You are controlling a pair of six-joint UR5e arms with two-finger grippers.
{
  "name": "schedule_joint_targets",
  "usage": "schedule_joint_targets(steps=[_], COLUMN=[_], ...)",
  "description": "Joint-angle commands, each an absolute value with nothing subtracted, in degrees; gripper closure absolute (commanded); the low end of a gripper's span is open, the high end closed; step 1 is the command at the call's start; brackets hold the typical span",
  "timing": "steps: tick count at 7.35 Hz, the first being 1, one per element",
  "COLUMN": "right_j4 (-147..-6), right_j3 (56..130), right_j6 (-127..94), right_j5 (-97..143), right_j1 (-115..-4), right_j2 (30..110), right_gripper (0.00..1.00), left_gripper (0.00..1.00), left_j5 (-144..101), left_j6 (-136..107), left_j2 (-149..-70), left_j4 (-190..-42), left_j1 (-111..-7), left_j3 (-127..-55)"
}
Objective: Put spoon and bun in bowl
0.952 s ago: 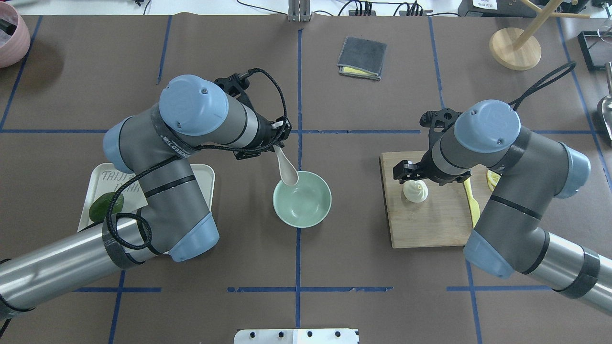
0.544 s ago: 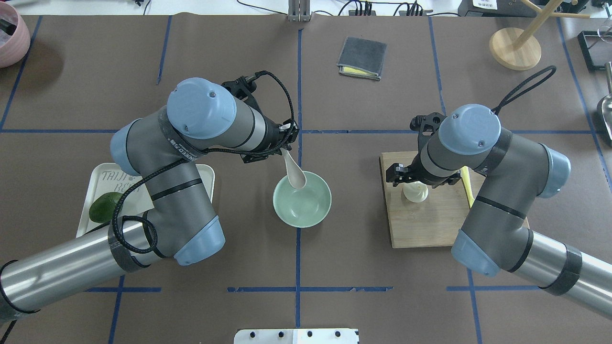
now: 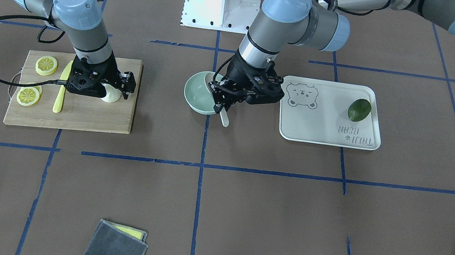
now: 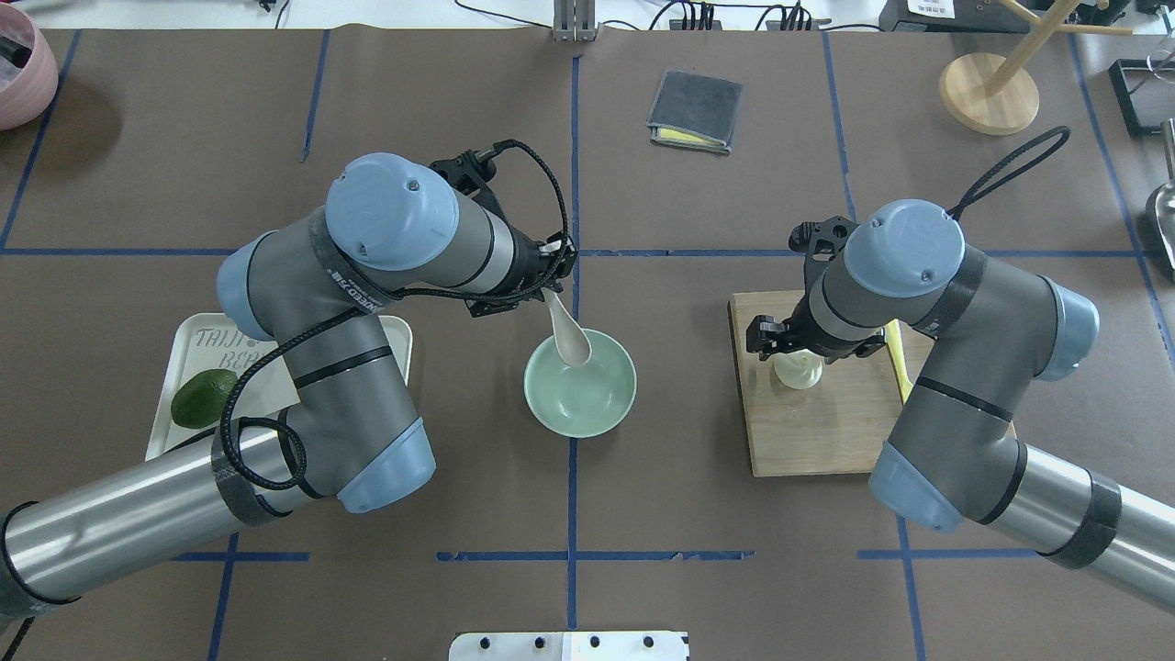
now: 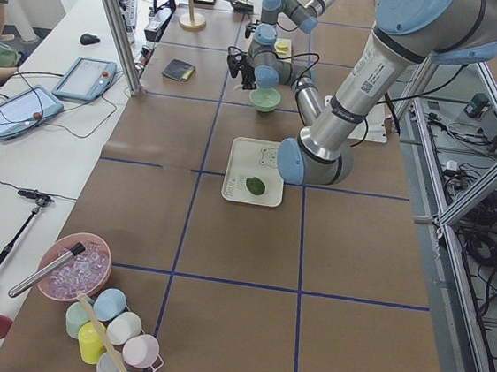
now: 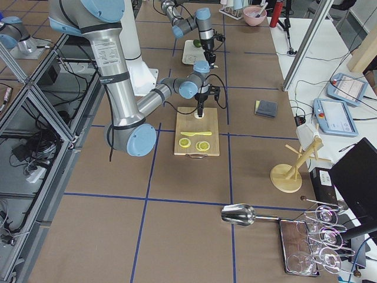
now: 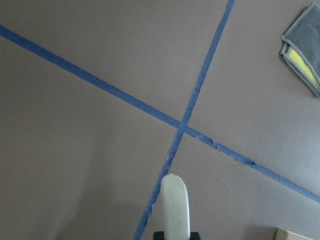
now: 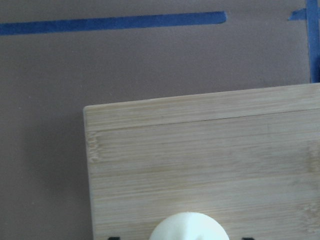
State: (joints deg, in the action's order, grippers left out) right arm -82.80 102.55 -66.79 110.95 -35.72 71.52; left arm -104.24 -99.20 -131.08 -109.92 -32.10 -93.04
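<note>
My left gripper (image 4: 553, 286) is shut on the off-white spoon (image 4: 569, 338) and holds it tilted, with its scoop over the far-left part of the pale mint-green bowl (image 4: 592, 404). The spoon's other end pokes out past the fingers in the left wrist view (image 7: 174, 205) and in the front-facing view (image 3: 224, 120). The white pleated bun (image 4: 799, 375) sits on the wooden cutting board (image 4: 808, 431). My right gripper (image 4: 800, 356) is low over the bun and open. In the right wrist view the bun (image 8: 189, 227) lies between the fingertips, with gaps on both sides.
A yellow knife (image 3: 60, 90) and lemon slices (image 3: 46, 65) lie on the board beside the bun. A white bear-printed tray (image 3: 321, 123) with a green avocado (image 3: 359, 109) stands under my left arm. A grey cloth (image 4: 695, 110) and a wooden stand (image 4: 989, 92) are at the far side.
My left gripper has carried the spoon a little to the right, further over the bowl. My right arm has shifted slightly left and brought its gripper a little lower over the bun.
</note>
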Motion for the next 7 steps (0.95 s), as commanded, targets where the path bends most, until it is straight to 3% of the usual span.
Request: schedule_joint_targets(steps=[1,3,4,6,7], right_j4=[-83.1,-83.1,-83.1,-83.1,-83.2], right_j3=[102.6,102.5,102.5,102.7,103.0], right_j6=[-66.8,-66.8,-66.8,-66.8,-66.8], right_j5=[110.9,110.7,110.7,110.9,110.9], right_j1=[-35.4,-34.4,-34.2,-34.3,-34.4], right_j2=[71.9,71.8,71.8,71.7,71.7], right_gripper=[0.13,0.14,0.26,0.77,0.87], left_gripper=[1.00,1.00,1.00,1.00,1.00], left_j5=[-104.2,-104.2,-104.2,-104.2,-104.2], left_j6=[-99.2,-99.2,-99.2,-99.3,-99.4], left_j2=[-131.0,-131.0,-131.0,-131.0,-131.0], left_j4=[-110.0,-110.0,-110.0,-110.0,-110.0], left_j1=[-32.0,-32.0,-32.0,-31.9,-31.6], left_j3=[-93.0,-93.0,-93.0,-92.9,-92.8])
